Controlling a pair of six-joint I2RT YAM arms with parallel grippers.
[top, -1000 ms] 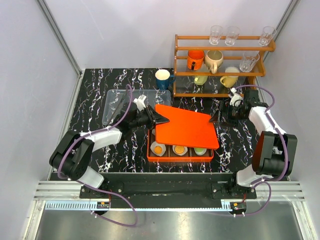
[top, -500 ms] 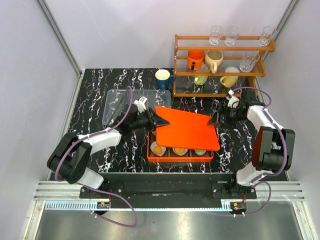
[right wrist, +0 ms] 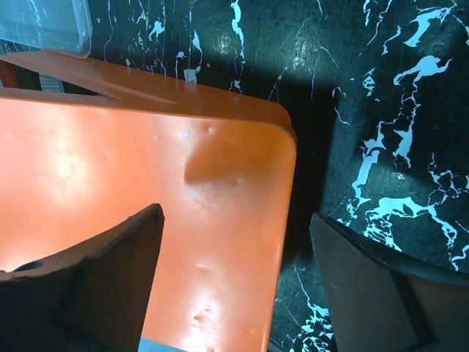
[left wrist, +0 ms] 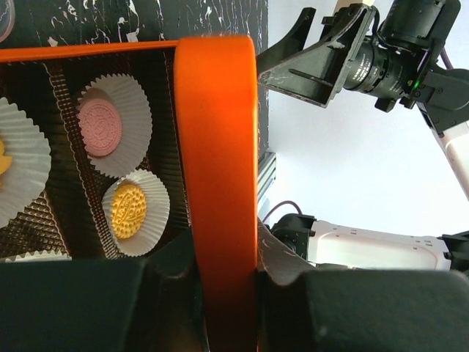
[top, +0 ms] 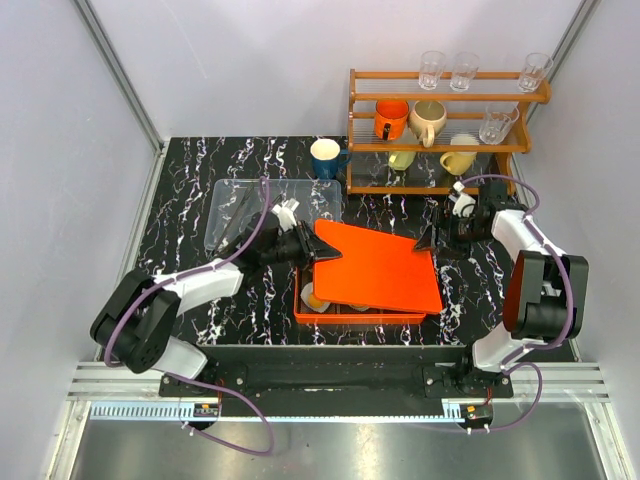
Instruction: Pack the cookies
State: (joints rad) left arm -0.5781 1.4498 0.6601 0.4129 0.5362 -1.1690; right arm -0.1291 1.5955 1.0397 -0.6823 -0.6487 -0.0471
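Observation:
The cookies lie in white paper liners inside an orange box. In the left wrist view a pink cookie and a yellow cookie show, with another yellow one at the left edge. In the top view only one yellow cookie peeks out. An orange lid hangs tilted over the box and hides the rest. My left gripper is shut on the lid's left edge. My right gripper is open at the lid's far right corner, one finger over the lid and one over the table.
A clear plastic tray lies behind the left arm. A blue mug stands at the back. A wooden rack with mugs and glasses fills the back right corner, just behind the right gripper.
The lid has come toward the near edge and lower over the box, covering most of the front row of cookies. The left gripper moved with it; the right gripper moved slightly down.

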